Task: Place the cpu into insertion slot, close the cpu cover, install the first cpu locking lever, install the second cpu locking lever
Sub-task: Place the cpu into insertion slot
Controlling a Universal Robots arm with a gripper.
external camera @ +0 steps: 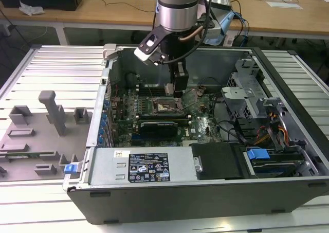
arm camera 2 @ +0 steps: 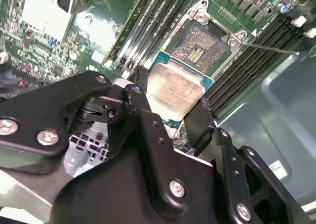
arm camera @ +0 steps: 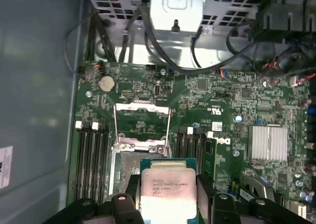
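My gripper (external camera: pixel 178 91) is down inside the open computer case and is shut on the cpu (arm camera 2: pixel 175 93), a small square chip with a silver top and green rim. Both wrist views show the chip pinched by its edges between black fingers (arm camera: pixel 129 197). The cpu (arm camera: pixel 168 190) hangs tilted, just above and to one side of the insertion slot (arm camera 2: pixel 200 43). The slot's tan-gold contact field lies bare. In the first wrist view the cpu cover (arm camera: pixel 142 126), a thin silver frame, stands swung open beyond the slot (arm camera: pixel 126 163). In the exterior view the slot (external camera: pixel 168 106) lies right under the gripper.
Memory slots (arm camera: pixel 91 157) flank the socket on the green board. A black card (external camera: pixel 160 125) crosses the board in front of it. Drive cage (external camera: pixel 247 89) and cables (external camera: pixel 267 132) fill the exterior view's right, a labelled power supply (external camera: pixel 139 168) the front. Grey fixtures (external camera: pixel 51 112) stand outside, left.
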